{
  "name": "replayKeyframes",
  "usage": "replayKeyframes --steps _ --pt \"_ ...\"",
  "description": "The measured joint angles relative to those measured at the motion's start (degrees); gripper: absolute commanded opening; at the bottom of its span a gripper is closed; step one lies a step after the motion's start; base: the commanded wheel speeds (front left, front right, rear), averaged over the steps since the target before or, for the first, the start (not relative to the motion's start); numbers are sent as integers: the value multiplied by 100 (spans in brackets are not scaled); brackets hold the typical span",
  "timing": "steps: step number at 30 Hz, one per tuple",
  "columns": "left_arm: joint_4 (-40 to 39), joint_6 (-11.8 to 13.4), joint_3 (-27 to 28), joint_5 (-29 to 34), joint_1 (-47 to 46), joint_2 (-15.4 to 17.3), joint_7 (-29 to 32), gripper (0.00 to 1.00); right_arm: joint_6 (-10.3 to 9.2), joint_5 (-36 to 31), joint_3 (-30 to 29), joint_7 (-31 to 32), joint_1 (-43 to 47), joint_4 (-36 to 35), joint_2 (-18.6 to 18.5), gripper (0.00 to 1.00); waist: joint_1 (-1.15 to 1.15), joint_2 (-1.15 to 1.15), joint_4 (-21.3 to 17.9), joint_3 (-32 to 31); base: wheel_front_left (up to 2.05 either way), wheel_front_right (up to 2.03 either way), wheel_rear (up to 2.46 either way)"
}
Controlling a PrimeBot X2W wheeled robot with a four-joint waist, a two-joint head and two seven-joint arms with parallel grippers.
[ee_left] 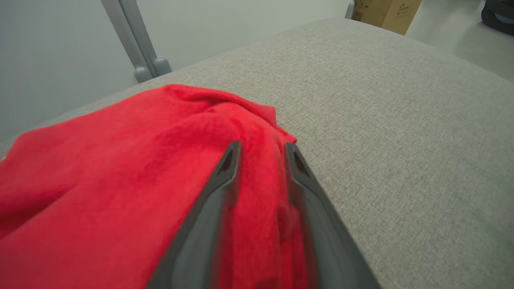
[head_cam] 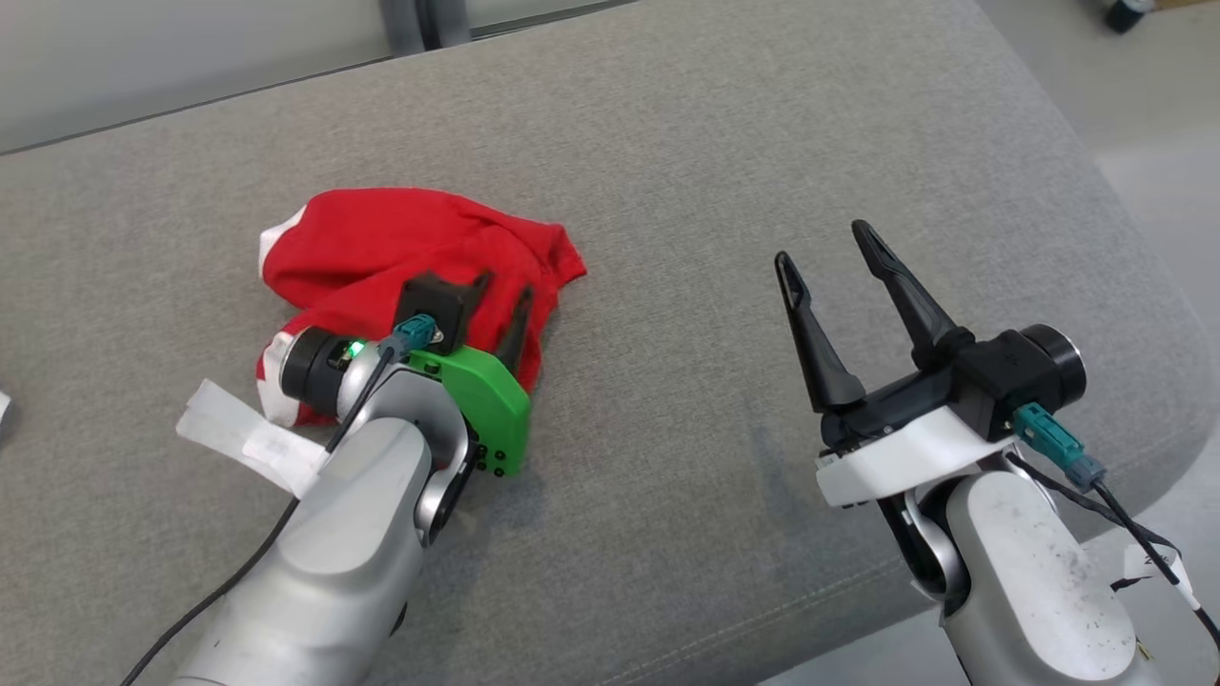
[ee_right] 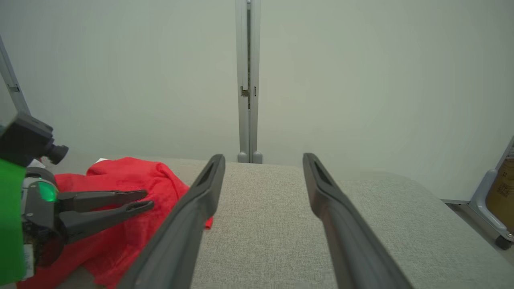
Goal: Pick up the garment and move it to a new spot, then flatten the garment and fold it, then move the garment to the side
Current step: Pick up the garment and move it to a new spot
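Nearest, the right gripper [head_cam: 822, 243] hovers over the bare grey cushion [head_cam: 667, 534], its fingers spread wide and holding nothing. Well apart to its left, the left gripper [head_cam: 505, 286] lies over the red garment [head_cam: 381, 238], its fingers narrowly parted with cloth showing in the gap. The garment sits crumpled on the cushion's left part, white trim at its edge. Beyond stands a pale wall [ee_right: 361, 80].
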Motion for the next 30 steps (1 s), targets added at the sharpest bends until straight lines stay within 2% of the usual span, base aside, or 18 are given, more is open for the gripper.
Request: replayKeyframes --steps 4,11,25,30 --pt "-79 36 -141 -285 -2 20 -58 100 -3 27 -56 0 0 13 0 100 0 0 -285 23 0 0 0" --pt "-399 -16 -560 -597 -16 21 -197 100 -16 60 -215 0 0 23 0 100 0 0 -440 47 0 0 0" --pt "-599 -11 -943 -676 -186 49 -523 100 -67 57 -477 0 12 43 -48 100 0 0 198 -87 0 0 0" --pt "-480 118 -913 -702 -45 49 -547 100 -52 54 -508 0 164 113 -124 100 0 0 542 -179 0 0 0"
